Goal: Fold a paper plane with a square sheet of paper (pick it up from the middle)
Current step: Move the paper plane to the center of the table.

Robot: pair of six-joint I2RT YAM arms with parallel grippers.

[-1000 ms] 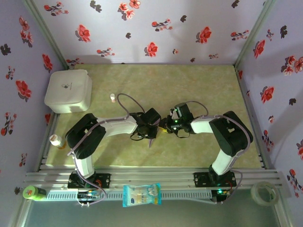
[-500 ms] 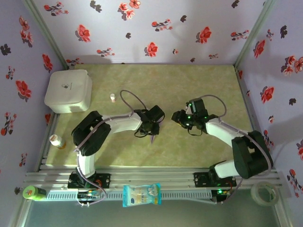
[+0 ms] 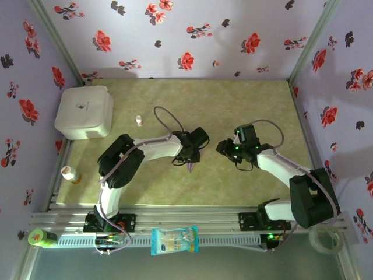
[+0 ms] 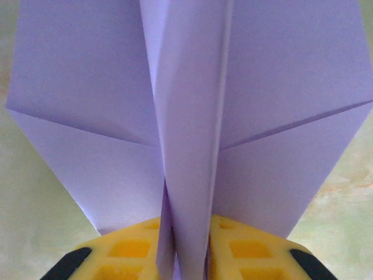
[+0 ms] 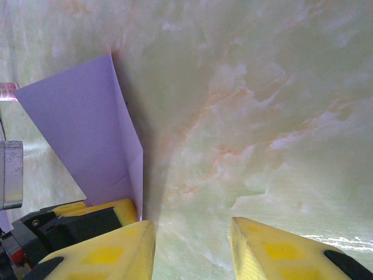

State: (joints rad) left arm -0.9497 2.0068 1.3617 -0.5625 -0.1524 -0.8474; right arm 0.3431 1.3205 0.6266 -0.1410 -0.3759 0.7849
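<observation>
Left gripper (image 4: 185, 259) is grasping the paper plane (image 4: 186, 116). The centre keel stands between its yellow pads (image 4: 125, 251), with paper against both. How tight the grip is, can't tell. Wings fan out ahead of the gripper and to both sides, creases sharp.

Right gripper (image 5: 192, 245) is released and empty, with bare worktop (image 5: 262, 116) between its fingers. The plane stands just left of it, not touching.

Folding looks finished, so the step in hand is probably setting the plane down. To do it well:
- Lower until the keel edge rests on the worktop.
- Spread the left gripper's jaws evenly so neither pad drags a wing.
- Back off straight along the keel line, not sideways.
- Hold the right gripper off to the side, clear of the wing.

Risk: thin paper may cling to a pad and tip over.
</observation>
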